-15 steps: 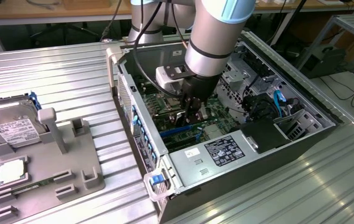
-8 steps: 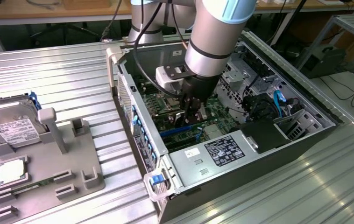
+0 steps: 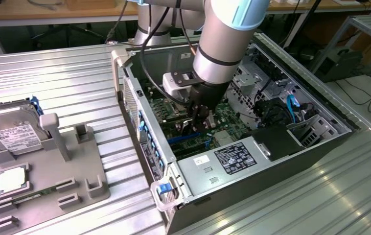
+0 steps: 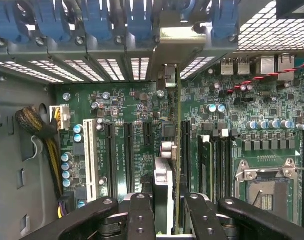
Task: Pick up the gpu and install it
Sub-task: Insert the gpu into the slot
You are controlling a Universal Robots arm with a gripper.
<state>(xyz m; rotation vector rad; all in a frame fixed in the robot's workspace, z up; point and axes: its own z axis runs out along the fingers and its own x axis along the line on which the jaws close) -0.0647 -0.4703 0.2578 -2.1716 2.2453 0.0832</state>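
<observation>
- On a ribbed, silvery metal table (image 3: pixel 61 78), an open computer case (image 3: pixel 303 83) lies on its side. Behind it are wooden workbenches and loose cables on the floor.
- Toward the exterior view's left, a grey moulded holder (image 3: pixel 87 181) carries a silver hard drive (image 3: pixel 12 134) with a white label and a small square CPU chip (image 3: pixel 12 178). The label's print is too small to read.
- A black label (image 3: pixel 234 156) with white print sits on the case's grey metal box, and its text is not legible either.
- The grey arm (image 3: pixel 228 44) reaches down into the case.
- The gripper (image 4: pixel 168 200) (image 3: pixel 200 117) has its black fingers (image 4: pixel 139 215) drawn partway in, clamped on the gpu (image 4: pixel 177 165).
- The gpu is seen edge-on as a thin card standing upright over the green motherboard (image 4: pixel 132 105), among the long black slots. It runs toward the perforated rear wall with its blue plastic latches (image 4: pixel 97 20).
- A white slot (image 4: pixel 90 155) and a shiny metal processor socket (image 4: pixel 264 185) lie to either side.
</observation>
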